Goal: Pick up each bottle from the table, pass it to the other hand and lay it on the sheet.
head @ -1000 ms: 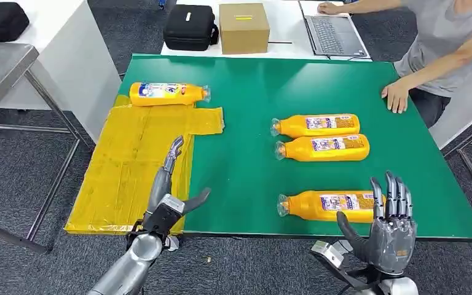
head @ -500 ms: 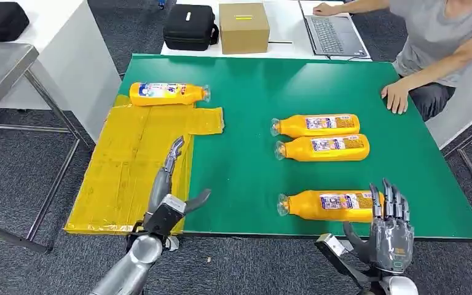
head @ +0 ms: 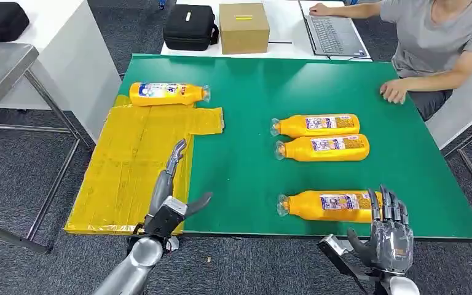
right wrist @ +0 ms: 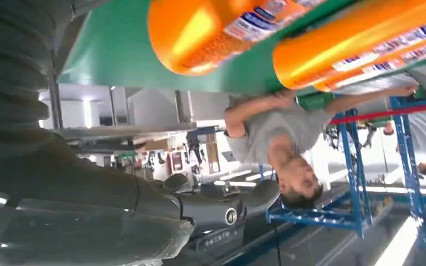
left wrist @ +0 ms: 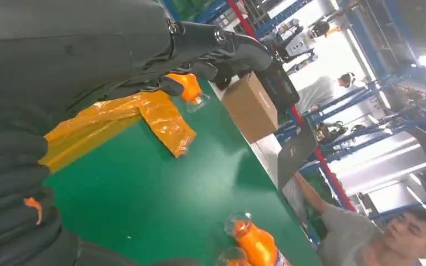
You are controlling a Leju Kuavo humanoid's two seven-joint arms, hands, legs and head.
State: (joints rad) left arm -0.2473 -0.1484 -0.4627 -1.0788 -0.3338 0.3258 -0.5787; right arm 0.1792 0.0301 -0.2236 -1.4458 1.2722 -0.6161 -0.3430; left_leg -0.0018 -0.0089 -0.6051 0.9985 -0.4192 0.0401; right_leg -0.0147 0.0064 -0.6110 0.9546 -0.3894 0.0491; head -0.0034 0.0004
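Right hand (head: 391, 236) hung at the table's near edge, fingers spread and upright, holding nothing, just short of the nearest bottle (head: 327, 205). Left hand (head: 171, 200) waited over the yellow sheet (head: 129, 166), fingers apart, empty. Judgement: reach over the bottle's labelled middle and close around it so it cannot roll. Two more bottles (head: 319, 136) lay further back; one bottle (head: 167, 93) sat at the sheet's far end. Green table (head: 252, 86); a seated person (head: 436, 43) beside a laptop (head: 332, 34).
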